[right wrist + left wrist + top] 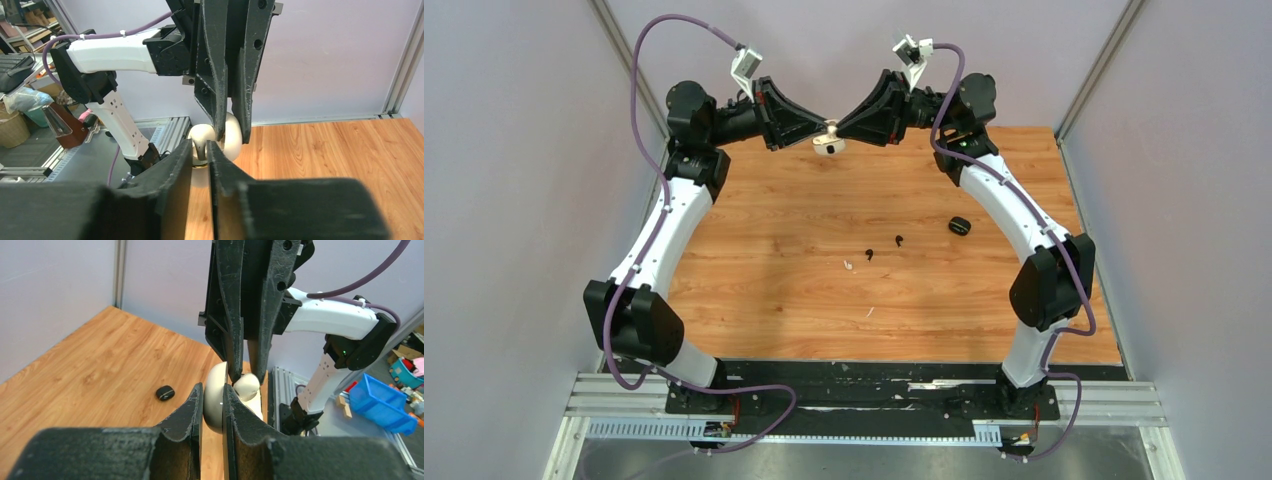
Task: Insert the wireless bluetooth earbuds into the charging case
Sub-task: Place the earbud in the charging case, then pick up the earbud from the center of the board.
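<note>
— where does everything sit right now?
— the wooden worktop point(764, 200) runs under it all. the left arm point(662, 235) and right arm point(1016, 212) curve up and meet nose to nose above its far edge.
— and the pincers?
— the left pincer point(816, 134) is clamped on the white charging case point(829, 146), which hangs in the air between them. the right pincer point(843, 130) faces it from the opposite side, fingers nearly together on a white earbud at the open case. how firmly it grips, i can't tell.
— so where are the earbuds?
— one white earbud is at the right pincer's fingertips, at the case. the others are down on the boards, well apart from both pincers, back towards the arm bases. a black case point(958, 226) lies near the right arm. two black earbuds point(869, 253) sit mid-worktop, with one white earbud point(848, 266) near them. i'd judge the right arm the nearer one, so it would have to let go and drop down for them. the stems are too small to read which way they point.
</note>
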Robot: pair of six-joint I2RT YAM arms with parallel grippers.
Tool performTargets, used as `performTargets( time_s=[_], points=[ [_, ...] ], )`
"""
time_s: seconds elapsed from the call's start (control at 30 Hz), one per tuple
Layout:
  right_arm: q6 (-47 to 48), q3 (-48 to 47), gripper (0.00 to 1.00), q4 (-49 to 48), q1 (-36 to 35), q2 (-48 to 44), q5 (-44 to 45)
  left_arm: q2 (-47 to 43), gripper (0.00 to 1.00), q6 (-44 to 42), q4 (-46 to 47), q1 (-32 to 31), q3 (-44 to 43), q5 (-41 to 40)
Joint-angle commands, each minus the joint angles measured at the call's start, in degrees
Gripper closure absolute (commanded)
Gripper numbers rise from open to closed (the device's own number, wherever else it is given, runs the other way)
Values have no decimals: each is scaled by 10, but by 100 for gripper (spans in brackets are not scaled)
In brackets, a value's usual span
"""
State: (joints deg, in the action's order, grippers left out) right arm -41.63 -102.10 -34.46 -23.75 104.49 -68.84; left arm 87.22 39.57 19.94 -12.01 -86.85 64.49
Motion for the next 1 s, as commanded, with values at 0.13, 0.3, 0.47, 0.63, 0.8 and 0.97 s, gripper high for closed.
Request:
performTargets(
  time_s=[0.13, 0.3, 0.47, 0.63, 0.8, 0.97],
  points=[
    [23, -13, 67, 21, 11, -16, -3, -19, 100, -31, 8, 0, -2, 13],
    [34, -24, 59, 35, 17, -21, 6, -22, 100, -65, -9, -1, 8, 14],
    [80, -67, 39, 95, 33, -30, 41, -34, 100, -152, -66, 2, 46, -2],
    [140, -38, 32, 160, 74, -45, 29, -49, 100, -239, -119, 12, 88, -27],
    [355, 93, 38, 316, 102, -74, -35, -63, 100, -379, -240, 15, 99, -55],
    [621, 183, 46, 497, 94, -74, -55, -100, 100, -478, -320, 22, 123, -101]
  ],
)
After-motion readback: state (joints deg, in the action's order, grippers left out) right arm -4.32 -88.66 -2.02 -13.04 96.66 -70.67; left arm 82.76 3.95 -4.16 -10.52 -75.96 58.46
